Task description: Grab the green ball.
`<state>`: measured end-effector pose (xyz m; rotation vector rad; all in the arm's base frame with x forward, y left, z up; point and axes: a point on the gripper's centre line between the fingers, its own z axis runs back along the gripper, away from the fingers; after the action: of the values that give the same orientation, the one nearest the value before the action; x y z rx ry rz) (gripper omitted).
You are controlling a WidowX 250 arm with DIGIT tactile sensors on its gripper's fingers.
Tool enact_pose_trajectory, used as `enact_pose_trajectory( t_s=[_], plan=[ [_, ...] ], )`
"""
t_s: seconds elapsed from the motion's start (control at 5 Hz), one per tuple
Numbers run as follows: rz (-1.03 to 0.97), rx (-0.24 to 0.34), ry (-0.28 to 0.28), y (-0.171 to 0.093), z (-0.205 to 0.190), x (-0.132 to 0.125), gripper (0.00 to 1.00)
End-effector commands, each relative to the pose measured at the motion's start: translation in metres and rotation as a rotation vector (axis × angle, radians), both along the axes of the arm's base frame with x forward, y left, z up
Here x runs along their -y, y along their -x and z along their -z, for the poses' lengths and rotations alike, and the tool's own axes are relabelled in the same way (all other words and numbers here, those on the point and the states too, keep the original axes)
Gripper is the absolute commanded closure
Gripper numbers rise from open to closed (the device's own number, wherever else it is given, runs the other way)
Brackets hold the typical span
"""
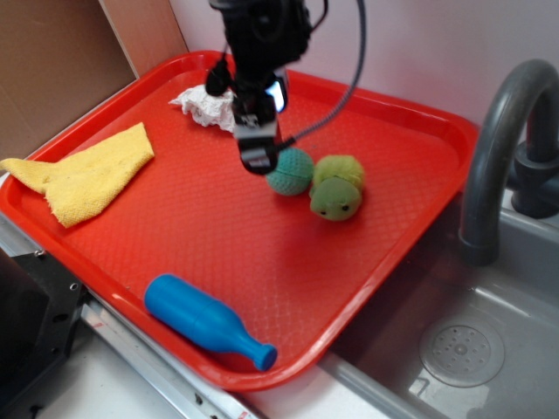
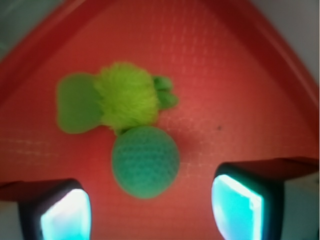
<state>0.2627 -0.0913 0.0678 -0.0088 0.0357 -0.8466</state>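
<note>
The green ball is a small teal, dimpled ball lying on the red tray, touching a fuzzy yellow-green plush toy on its right. My gripper hangs just left of the ball, slightly above the tray. In the wrist view the green ball lies just ahead of my open gripper, roughly centred between the two glowing fingertips, with the plush toy beyond it. Nothing is between the jaws.
On the tray also lie a yellow cloth at the left, a crumpled white rag at the back, and a blue bottle near the front rim. A grey faucet and sink are to the right.
</note>
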Motion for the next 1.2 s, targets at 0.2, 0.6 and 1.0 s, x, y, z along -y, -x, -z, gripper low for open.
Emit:
enact_pose_trajectory(
  t_s=[0.2, 0.6, 1.0],
  plan=[
    [0.083, -0.051, -0.017, 0.007, 0.035, 0.019, 0.0],
    [0.122, -0.062, 0.0, 0.005, 0.045, 0.025, 1.0],
    [0.008, -0.008, -0.017, 0.013, 0.022, 0.018, 1.0]
  ],
)
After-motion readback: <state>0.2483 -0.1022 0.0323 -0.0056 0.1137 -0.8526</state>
